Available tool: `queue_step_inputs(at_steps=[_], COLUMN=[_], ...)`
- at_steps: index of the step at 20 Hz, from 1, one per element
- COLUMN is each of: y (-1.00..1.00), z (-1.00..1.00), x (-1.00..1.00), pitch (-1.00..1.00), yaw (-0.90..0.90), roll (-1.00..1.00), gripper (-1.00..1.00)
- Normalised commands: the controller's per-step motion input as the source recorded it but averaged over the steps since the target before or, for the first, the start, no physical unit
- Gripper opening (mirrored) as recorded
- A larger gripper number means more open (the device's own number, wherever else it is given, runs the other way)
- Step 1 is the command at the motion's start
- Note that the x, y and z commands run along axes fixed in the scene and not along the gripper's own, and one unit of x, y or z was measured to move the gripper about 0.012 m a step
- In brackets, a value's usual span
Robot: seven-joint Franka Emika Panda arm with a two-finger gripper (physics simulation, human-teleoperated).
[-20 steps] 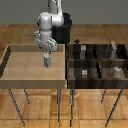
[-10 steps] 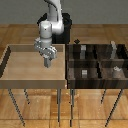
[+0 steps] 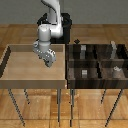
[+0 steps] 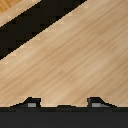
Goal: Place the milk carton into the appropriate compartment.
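Observation:
The milk carton shows in neither view. My gripper (image 3: pixel 50 63) hangs tilted over the light wooden bin (image 3: pixel 32 83), near that bin's side at the exterior view's right. In the wrist view the gripper (image 4: pixel 63 103) is open, its two fingertips (image 4: pixel 32 103) stand wide apart, and only the bin's bare wooden floor lies between and beyond them. The dark bin (image 3: pixel 97 83) with its compartments stands just to the exterior view's right of the light bin.
Small grey shapes (image 3: pixel 83 49) stand in several compartments of the dark bin, split by dark dividers. Both bins rest on thin-legged stands above a wooden floor. The arm's base (image 3: pixel 64 22) sits behind the bins.
The gripper has come lower toward the light bin's floor and tilted a little. The milk carton no longer shows where it stood under the gripper.

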Motion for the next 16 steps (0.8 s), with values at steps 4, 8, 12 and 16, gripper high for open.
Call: queue_step_inputs(at_steps=[4, 8, 12, 16], y=[0.0, 0.0, 0.0, 0.0], z=[0.0, 0.0, 0.0, 0.0], x=[0.0, 0.0, 0.0, 0.0], pitch=[0.0, 0.0, 0.0, 0.0], yaw=[0.0, 0.0, 0.0, 0.0], roll=[0.0, 0.0, 0.0, 0.0], gripper=[-1.0, -1.0, 1.0, 1.0])
